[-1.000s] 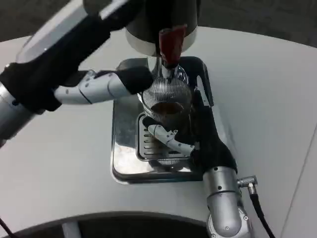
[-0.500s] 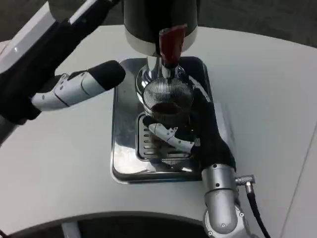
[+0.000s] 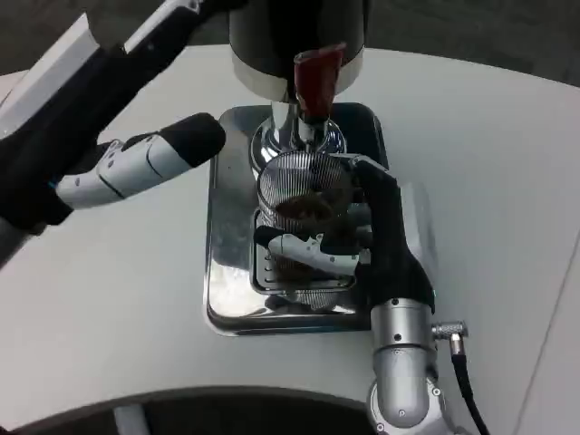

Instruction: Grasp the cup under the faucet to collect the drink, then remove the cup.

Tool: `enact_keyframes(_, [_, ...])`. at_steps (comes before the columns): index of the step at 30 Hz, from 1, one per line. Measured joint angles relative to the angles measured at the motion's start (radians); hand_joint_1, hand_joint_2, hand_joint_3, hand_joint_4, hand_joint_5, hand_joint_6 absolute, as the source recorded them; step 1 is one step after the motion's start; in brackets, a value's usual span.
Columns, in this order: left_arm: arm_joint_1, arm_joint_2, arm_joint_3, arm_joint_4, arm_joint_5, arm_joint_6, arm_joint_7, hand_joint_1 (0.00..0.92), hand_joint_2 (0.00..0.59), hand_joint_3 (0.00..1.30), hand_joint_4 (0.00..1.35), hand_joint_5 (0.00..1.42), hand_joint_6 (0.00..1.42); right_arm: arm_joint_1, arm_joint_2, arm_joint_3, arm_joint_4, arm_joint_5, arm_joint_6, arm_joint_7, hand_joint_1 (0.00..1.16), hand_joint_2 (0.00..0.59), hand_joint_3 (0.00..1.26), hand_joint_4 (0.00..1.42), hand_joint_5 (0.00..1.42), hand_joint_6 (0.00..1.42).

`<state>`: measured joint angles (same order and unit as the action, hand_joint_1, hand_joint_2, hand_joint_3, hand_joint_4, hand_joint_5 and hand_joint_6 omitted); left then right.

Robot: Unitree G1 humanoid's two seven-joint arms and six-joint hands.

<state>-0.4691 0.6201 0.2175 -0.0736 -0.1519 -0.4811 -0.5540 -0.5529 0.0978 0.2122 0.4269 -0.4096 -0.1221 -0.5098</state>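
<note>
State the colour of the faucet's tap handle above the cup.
Dark red; the tap handle shows best in the head view, above the cup.

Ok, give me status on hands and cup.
Right hand grips ribbed clear glass cup, dark drink inside. Left hand off to the side, holding nothing. Red-handled faucet just above cup.

Faucet (image 3: 313, 86) close above the cup (image 3: 304, 195); open table (image 3: 489, 163) rightward.

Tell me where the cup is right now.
In the head view the cup, with dark drink in it, sits mid-frame over the metal tray, just below the red faucet handle; the right hand grips it.
</note>
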Motion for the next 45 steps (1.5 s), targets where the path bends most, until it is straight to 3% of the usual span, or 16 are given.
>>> enact_keyframes(8, [0.031,0.0,0.002,-0.023,0.0,0.008,0.0,0.0,0.153,0.0,0.0,0.05,0.0,0.013,0.0,0.005,-0.02,-0.014,0.002,-0.018,1.16,0.087,0.74,0.85,0.93,1.3])
enact_keyframes(16, [0.093,0.0,0.043,-0.062,-0.021,0.033,0.002,0.0,0.154,0.0,0.0,0.05,0.0,0.072,0.008,0.024,-0.124,-0.049,0.021,-0.019,1.16,0.092,0.77,0.88,0.94,1.33])
enact_keyframes(28, [0.181,0.009,0.091,-0.125,-0.017,0.044,0.028,0.0,0.152,0.0,0.0,0.0,0.0,0.177,0.004,0.074,-0.285,-0.085,0.058,0.067,1.16,0.099,0.78,0.89,0.94,1.33])
enact_keyframes(32, [0.256,0.05,0.128,-0.151,0.057,0.069,0.03,0.0,0.137,0.0,0.0,0.0,0.0,0.23,-0.015,0.088,-0.35,-0.087,0.072,0.094,1.16,0.1,0.78,0.89,0.95,1.34])
enact_keyframes(38, [0.395,0.077,0.198,-0.213,0.218,0.117,0.06,0.0,0.049,0.0,0.0,0.0,0.0,0.295,-0.035,0.097,-0.441,-0.087,0.105,0.137,1.16,0.101,0.78,0.9,0.96,1.34])
enact_keyframes(45, [0.528,0.099,0.232,-0.316,0.436,0.185,0.068,0.0,0.062,0.0,0.0,0.0,0.0,0.336,-0.041,0.117,-0.544,-0.083,0.121,0.183,1.16,0.107,0.8,0.92,0.96,1.35])
